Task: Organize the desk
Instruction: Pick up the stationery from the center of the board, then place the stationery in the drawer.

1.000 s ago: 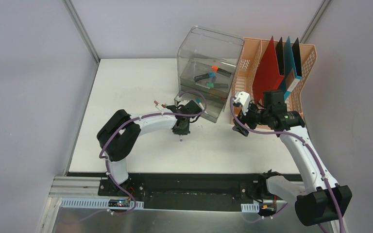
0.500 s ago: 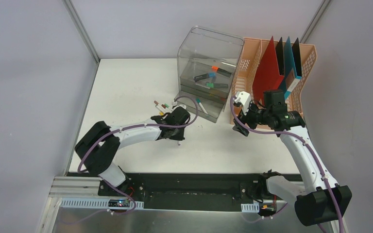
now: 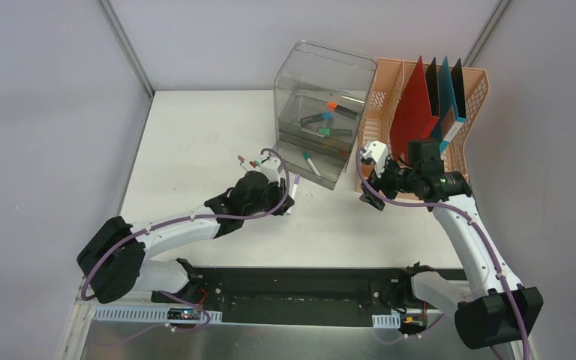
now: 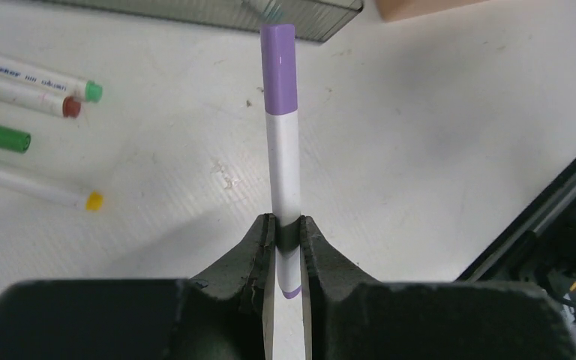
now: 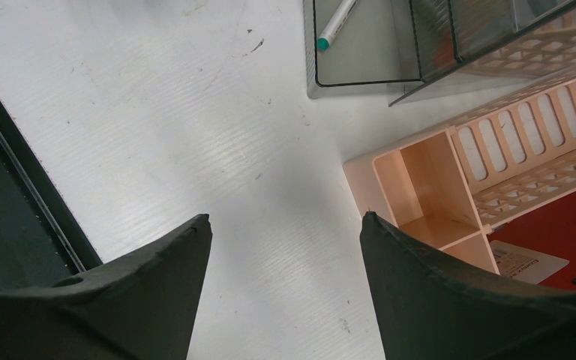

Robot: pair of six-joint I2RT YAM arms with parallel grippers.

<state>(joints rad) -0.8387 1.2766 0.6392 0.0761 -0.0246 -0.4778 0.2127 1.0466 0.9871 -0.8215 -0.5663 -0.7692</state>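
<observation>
The desk (image 3: 195, 135) is a white tabletop. My left gripper (image 3: 281, 198) hangs over its middle, just in front of the clear organizer (image 3: 319, 82), and is shut on a white marker with a purple cap (image 4: 283, 135). The marker sticks out forward from between the fingers (image 4: 255, 247), above the desk surface (image 4: 435, 135). My right gripper (image 3: 367, 196) is open and holds nothing. It hovers over bare desk (image 5: 217, 150) beside the near corner of the peach file rack (image 5: 435, 187).
Several loose markers (image 4: 37, 82) lie on the desk left of the organizer (image 3: 249, 161). The organizer's trays hold more markers, one teal-tipped (image 5: 336, 24). The peach rack (image 3: 469, 97) holds red, black and teal folders. A black rail (image 3: 292, 277) runs along the front edge.
My left arm has risen, lifting its gripper higher above the desk with the purple marker in it. The right arm has not moved.
</observation>
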